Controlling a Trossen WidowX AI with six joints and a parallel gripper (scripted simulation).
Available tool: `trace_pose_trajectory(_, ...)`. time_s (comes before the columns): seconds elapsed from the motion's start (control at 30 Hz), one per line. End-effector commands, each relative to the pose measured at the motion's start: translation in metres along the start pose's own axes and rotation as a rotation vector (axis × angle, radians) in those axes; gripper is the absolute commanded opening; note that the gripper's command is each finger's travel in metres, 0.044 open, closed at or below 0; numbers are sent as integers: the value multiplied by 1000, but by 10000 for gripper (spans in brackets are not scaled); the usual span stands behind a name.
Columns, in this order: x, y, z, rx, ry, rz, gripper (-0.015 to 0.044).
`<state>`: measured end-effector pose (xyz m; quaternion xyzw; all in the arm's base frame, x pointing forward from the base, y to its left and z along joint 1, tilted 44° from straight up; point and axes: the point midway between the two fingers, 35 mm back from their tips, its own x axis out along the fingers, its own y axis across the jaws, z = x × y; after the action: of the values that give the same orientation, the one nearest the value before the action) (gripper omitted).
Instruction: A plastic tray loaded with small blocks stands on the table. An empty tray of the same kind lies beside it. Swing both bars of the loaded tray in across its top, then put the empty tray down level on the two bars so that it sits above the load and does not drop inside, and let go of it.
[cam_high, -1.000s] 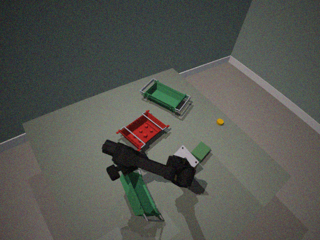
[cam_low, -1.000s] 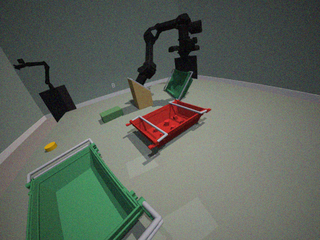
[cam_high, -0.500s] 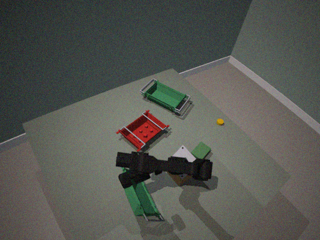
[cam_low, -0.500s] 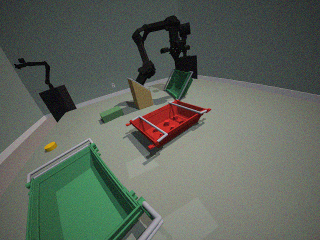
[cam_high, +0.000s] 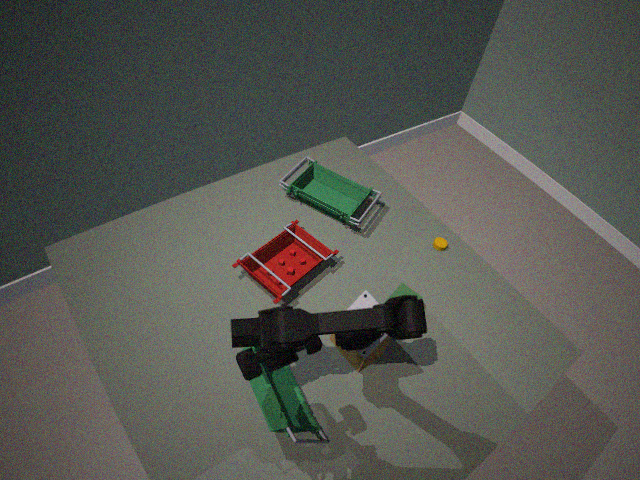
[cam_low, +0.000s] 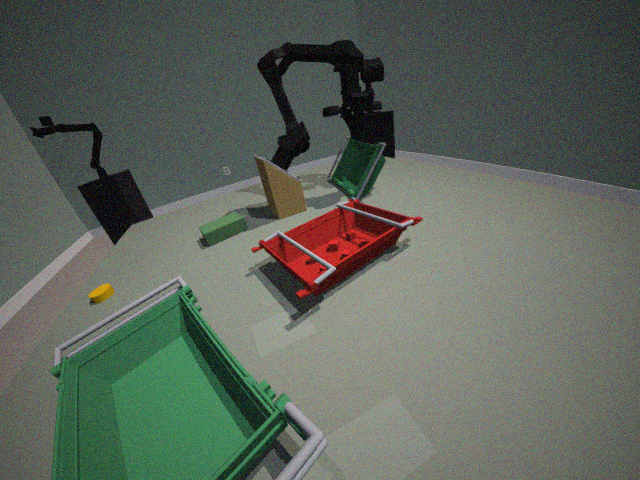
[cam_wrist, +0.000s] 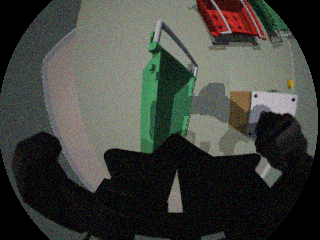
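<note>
Altogether, two green trays (cam_high: 333, 190) (cam_low: 170, 408) (cam_wrist: 150, 107).

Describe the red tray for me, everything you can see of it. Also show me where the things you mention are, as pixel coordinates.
The red tray (cam_high: 262, 275) (cam_low: 357, 265) (cam_wrist: 212, 20) is an open, oblong box, plastic by its look, with sloping walls and stubs at its rim corners. Both pale bars (cam_high: 265, 272) (cam_low: 306, 250) lie across its top, near opposite ends. Small red blocks (cam_high: 293, 252) (cam_low: 332, 246) sit scattered on its floor. It stands upright between two green trays (cam_high: 333, 192) (cam_high: 295, 393) (cam_low: 175, 403) (cam_low: 356, 165); the gripper isn't touching it.

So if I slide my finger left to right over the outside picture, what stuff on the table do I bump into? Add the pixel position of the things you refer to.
Yellow disc (cam_high: 440, 243) (cam_low: 101, 293) (cam_wrist: 290, 84) → green block (cam_high: 403, 290) (cam_low: 223, 229) (cam_wrist: 272, 91) → wooden wedge (cam_high: 356, 357) (cam_low: 281, 191) (cam_wrist: 240, 109) → tilted green tray (cam_high: 292, 395) (cam_low: 355, 166) (cam_wrist: 148, 110). The other trays spread across too much to place.
</note>
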<state>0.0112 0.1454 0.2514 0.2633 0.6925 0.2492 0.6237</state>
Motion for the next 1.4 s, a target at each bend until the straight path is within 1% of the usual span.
trace_pose_trajectory(0.0,8,-1,0,5,-1,3,0)
trace_pose_trajectory(0.57,45,3,-10,40,23,40,0)
trace_pose_trajectory(1.37,42,44,-9,40,24,44,0)
